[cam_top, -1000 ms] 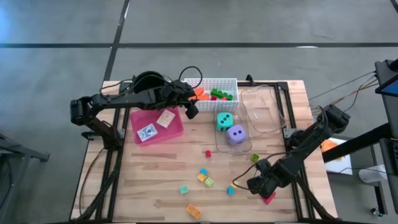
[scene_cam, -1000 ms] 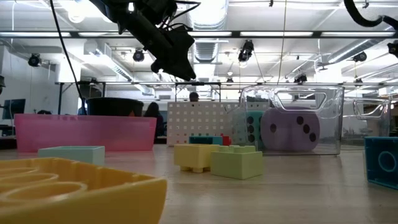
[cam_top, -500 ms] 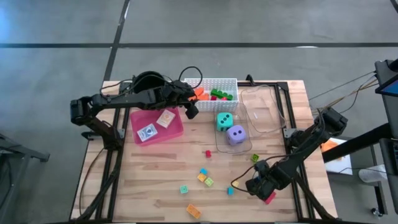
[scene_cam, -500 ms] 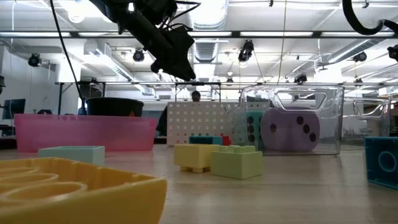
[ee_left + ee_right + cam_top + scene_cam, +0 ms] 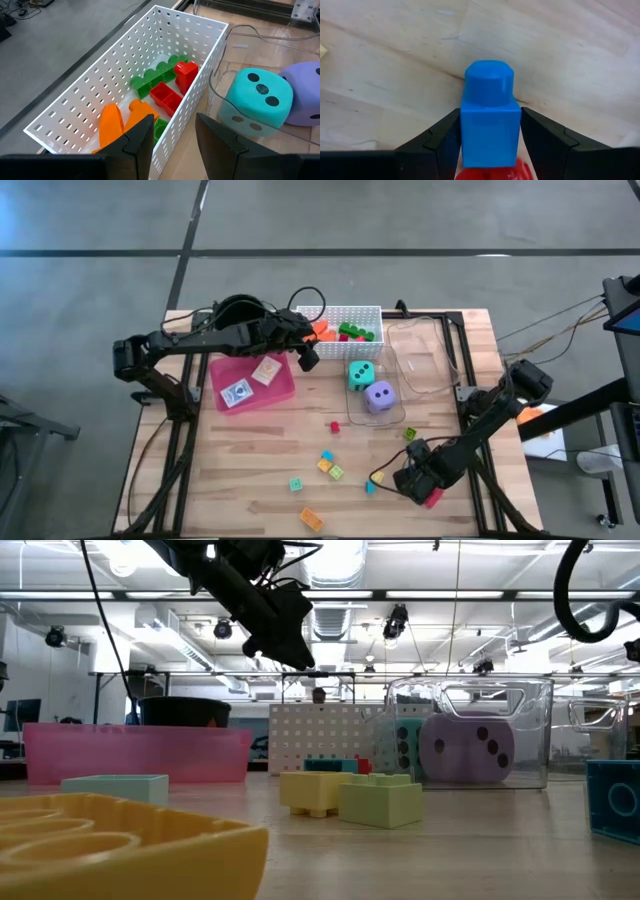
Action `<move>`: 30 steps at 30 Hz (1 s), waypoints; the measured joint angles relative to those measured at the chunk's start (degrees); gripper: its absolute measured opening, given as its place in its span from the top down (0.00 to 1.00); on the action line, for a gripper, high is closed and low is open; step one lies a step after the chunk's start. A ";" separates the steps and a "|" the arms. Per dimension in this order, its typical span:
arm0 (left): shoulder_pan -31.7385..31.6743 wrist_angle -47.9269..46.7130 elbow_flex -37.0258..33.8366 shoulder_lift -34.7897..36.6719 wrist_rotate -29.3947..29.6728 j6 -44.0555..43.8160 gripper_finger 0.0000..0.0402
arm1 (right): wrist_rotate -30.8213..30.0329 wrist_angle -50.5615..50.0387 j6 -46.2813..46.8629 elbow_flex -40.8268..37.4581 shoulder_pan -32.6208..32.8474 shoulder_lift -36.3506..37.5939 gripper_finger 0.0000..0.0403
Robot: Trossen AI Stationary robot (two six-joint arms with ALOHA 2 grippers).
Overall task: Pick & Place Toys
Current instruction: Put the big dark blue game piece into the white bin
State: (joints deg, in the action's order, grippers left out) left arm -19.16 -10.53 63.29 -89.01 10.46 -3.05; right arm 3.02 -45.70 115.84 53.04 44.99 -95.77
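Observation:
Small bright blocks lie loose on the wood: a red one (image 5: 335, 426), a blue one (image 5: 327, 455), an orange one (image 5: 311, 520), and others around them. A teal die (image 5: 361, 374) and a purple die (image 5: 379, 395) sit in a clear tub. My right gripper (image 5: 405, 480) hangs at the near right, pointing down, shut on a blue block (image 5: 489, 120). My left gripper (image 5: 308, 355) hovers open at the white basket's (image 5: 165, 30) near left corner, with nothing between its fingers (image 5: 140, 137). My right gripper pinches the blue block by two opposite flat sides (image 5: 466, 142) between its two fingers. The fingers come from above, pointing down. The block's round stud (image 5: 489, 80) sticks out past the fingertips toward the table. A red piece (image 5: 490, 172) shows just behind the block between the fingers.
The white basket holds orange, green and red blocks (image 5: 165, 95). A pink tray (image 5: 222, 375) with two cards lies at the left. A second clear tub (image 5: 425, 360) stands at the far right. Bare wood lies at the table's near left.
My right gripper has sunk a little toward the table with the blue block still in its hold. My left gripper has kept still over the basket corner.

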 joint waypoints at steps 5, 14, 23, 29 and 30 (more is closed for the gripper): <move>0.00 -0.02 0.02 0.00 0.00 0.00 0.63 | -0.16 -0.45 -1.45 -0.02 0.00 -0.37 0.51; 0.00 -0.02 0.02 0.00 0.00 0.00 0.63 | -0.19 -0.87 -2.10 0.07 -0.02 -2.08 0.51; 0.00 -0.04 0.02 0.00 -0.01 0.00 0.63 | -0.19 -1.62 -1.94 0.09 -0.04 -1.83 0.52; 0.01 -0.04 0.02 0.00 0.00 0.00 0.63 | -0.19 -2.21 -0.75 0.04 -0.03 -1.81 0.63; 0.00 -0.04 0.02 0.00 0.00 0.00 0.63 | -0.19 -2.46 -0.73 0.07 -0.01 -1.79 0.65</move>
State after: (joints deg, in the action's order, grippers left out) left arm -19.16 -10.57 63.31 -89.01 10.46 -3.05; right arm 2.83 -48.16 115.11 53.10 44.98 -97.56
